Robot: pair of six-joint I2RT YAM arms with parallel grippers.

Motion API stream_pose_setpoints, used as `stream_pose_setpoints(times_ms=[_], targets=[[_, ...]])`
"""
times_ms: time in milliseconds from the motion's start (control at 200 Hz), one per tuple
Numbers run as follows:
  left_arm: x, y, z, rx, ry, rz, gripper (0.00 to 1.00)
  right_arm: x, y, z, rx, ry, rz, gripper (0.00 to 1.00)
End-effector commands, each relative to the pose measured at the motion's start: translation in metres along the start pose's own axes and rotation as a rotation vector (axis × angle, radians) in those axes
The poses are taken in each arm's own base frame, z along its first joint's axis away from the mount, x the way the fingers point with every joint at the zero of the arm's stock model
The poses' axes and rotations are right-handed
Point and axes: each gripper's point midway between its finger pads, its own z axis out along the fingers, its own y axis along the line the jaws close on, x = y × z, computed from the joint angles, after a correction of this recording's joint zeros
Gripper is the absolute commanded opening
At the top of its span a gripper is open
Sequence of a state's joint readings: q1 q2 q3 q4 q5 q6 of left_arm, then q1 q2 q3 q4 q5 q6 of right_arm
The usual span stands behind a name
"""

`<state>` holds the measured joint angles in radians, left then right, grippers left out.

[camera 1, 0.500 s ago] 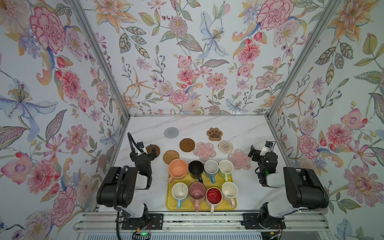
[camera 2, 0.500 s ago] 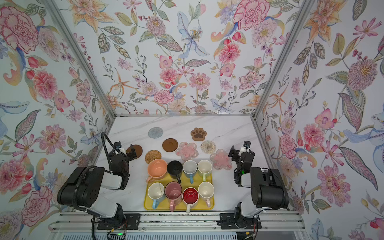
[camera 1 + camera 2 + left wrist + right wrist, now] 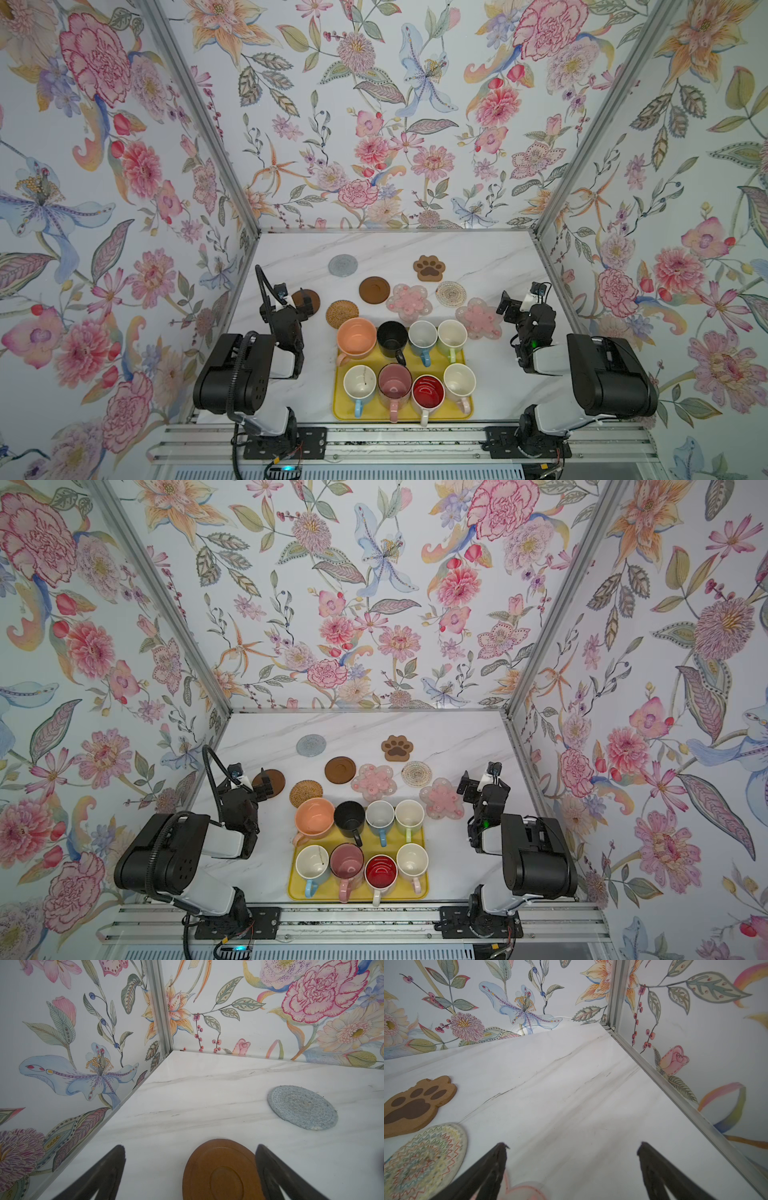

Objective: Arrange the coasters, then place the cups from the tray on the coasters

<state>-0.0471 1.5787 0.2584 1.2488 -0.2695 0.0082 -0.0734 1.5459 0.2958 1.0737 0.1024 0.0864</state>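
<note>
Several cups stand in two rows on the yellow tray (image 3: 340, 411), among them a wide peach one (image 3: 356, 337), a black one (image 3: 392, 337) and a red-inside one (image 3: 428, 391). Coasters lie behind the tray: grey round (image 3: 343, 265), brown paw (image 3: 429, 268), dark brown disc (image 3: 374, 289), rattan (image 3: 342, 314), white woven round (image 3: 450, 293) and two pink flowers (image 3: 409, 298) (image 3: 478, 318). My left gripper (image 3: 190, 1151) is open and low over another dark brown disc (image 3: 220, 1169), which lies between its fingers, not gripped. My right gripper (image 3: 572, 1147) is open and empty beside a pink flower coaster (image 3: 525, 1190).
Flowered walls close in the marble table (image 3: 478, 257) on three sides. The left gripper (image 3: 297, 301) is close to the left wall and the right gripper (image 3: 509, 305) close to the right wall. Bare marble lies behind the coasters.
</note>
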Motion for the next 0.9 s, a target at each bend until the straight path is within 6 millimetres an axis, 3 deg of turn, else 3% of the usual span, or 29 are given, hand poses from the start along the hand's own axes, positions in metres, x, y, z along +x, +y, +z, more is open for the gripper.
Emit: stream_pose_setpoints(times_ms=[0,716,896], targets=[[0.0,-0.001,0.002,-0.01,0.002,0.017,0.99,-0.006,0.001,0.003,-0.009,-0.009,0.016,0.99],[-0.002,-0.001,0.001,-0.004,-0.004,0.018,0.99,-0.006,0.001,0.002,-0.015,-0.011,0.02,0.99],[-0.001,-0.009,-0.018,0.051,-0.06,0.042,0.99,-0.007,-0.001,-0.013,0.007,-0.074,0.016,0.99]])
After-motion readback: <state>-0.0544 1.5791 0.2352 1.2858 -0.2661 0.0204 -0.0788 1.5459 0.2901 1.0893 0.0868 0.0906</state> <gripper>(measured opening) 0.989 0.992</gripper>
